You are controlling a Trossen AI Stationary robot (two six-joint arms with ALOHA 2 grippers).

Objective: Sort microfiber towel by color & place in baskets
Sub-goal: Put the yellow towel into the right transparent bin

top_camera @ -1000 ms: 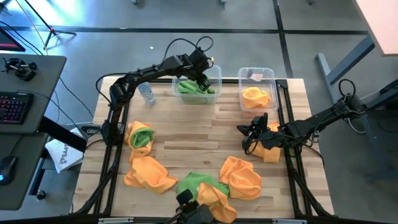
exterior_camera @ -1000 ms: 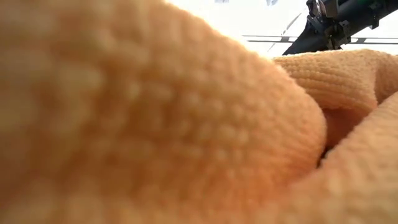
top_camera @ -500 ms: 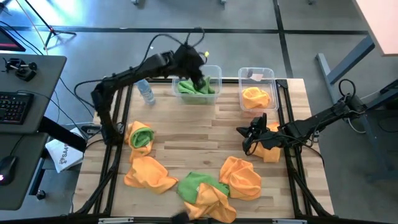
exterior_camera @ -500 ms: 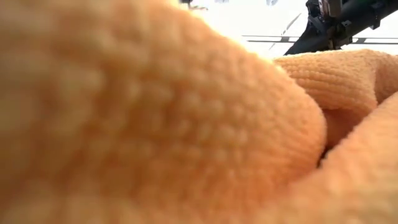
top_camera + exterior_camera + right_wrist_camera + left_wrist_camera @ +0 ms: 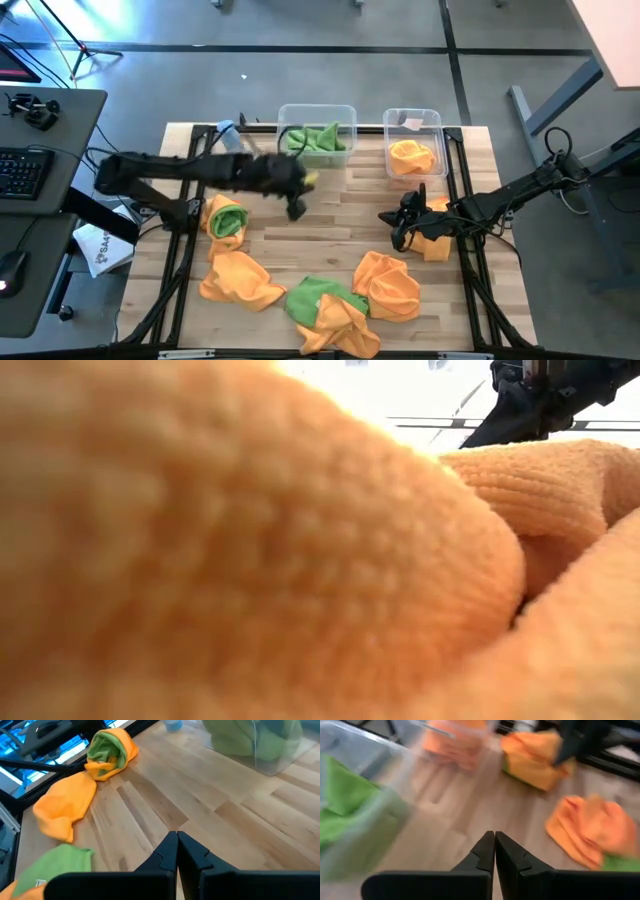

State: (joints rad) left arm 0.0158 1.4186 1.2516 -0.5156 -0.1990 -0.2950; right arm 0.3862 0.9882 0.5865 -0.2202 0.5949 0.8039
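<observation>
Between picks: left hand point(image 5: 296, 208) closed and empty over mid-table, just in front of the wider basket point(image 5: 345, 115) holding green towels point(image 5: 318, 139) at the far edge. Right hand point(image 5: 395, 222) closed near the right edge. Next, open over a loose towel point(image 5: 226, 217).

Bright, even light; the left arm point(image 5: 200, 172) smears with motion blur, low view unfocused.
</observation>
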